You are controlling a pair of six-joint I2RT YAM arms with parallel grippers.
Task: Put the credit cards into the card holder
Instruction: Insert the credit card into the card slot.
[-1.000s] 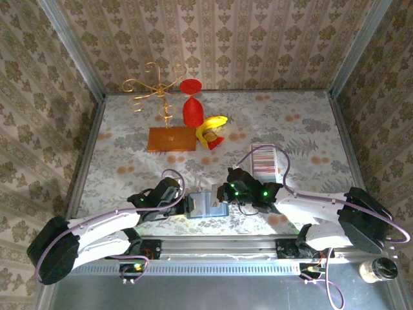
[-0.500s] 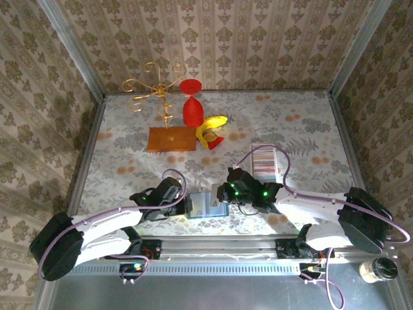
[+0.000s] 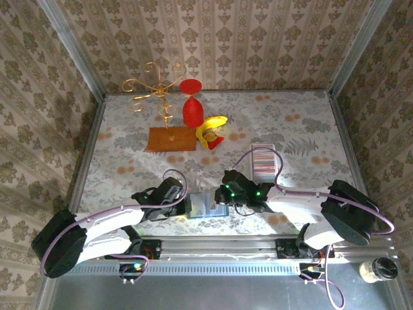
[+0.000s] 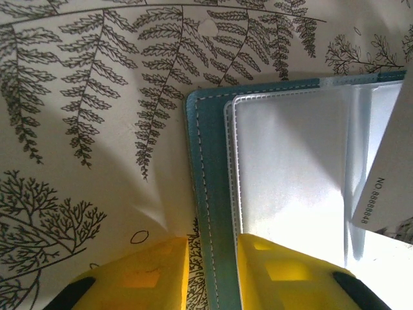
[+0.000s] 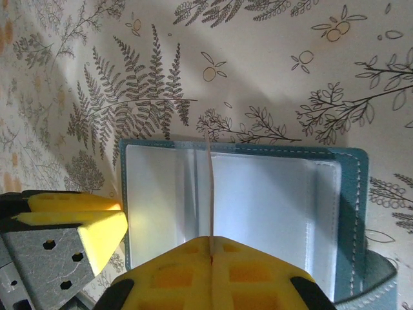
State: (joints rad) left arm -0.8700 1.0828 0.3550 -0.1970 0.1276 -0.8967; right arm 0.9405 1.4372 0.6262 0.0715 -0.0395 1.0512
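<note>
The card holder [image 3: 205, 205] is a teal-blue folder with clear plastic sleeves, lying open near the table's front edge. My right gripper [image 5: 211, 240] is shut on a thin credit card [image 5: 210, 187], held edge-on just above the fold of the sleeves [image 5: 271, 206]. The left wrist view shows this card [image 4: 387, 187] as a white corner with a printed number. My left gripper [image 4: 211, 240] straddles the holder's teal left border [image 4: 210, 161]: one finger on the cloth, the other on the sleeve, with a strip of cloth showing between. From above, both grippers [image 3: 185, 205] [image 3: 222, 194] flank the holder.
A striped rectangular pack [image 3: 264, 161] lies behind the right arm. At the back stand a gold wire stand on an orange base [image 3: 171, 139], a red goblet [image 3: 191, 110] and a banana [image 3: 213, 126]. Patterned walls enclose the table on three sides.
My left gripper's jaws have narrowed around the holder's left edge. The right arm has shifted a little to the left with the card, uncovering more of the striped pack.
</note>
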